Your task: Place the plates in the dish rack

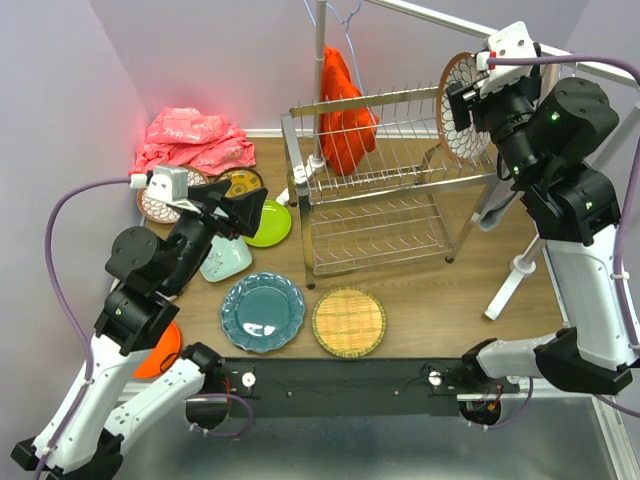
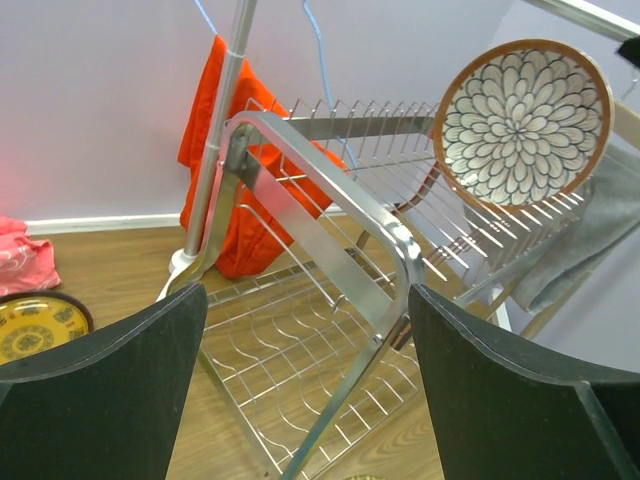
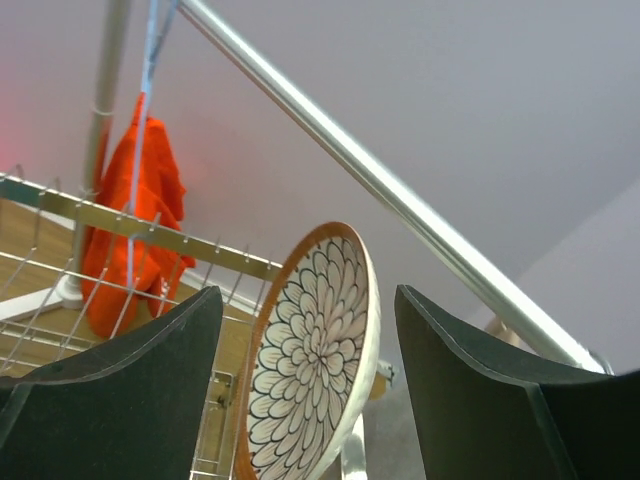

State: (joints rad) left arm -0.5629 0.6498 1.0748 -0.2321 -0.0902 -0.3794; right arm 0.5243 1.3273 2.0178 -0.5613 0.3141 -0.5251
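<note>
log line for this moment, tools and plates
left tool open, empty | right tool open near flower plate | plate upright, rack top tier | teal plate, woven plate on table

No text, label, brand, number or sign can be read in any view. The dark marks on the yellow plate (image 2: 35, 330), low and to the left of the left jaws, are too small to tell writing from pattern.
</note>
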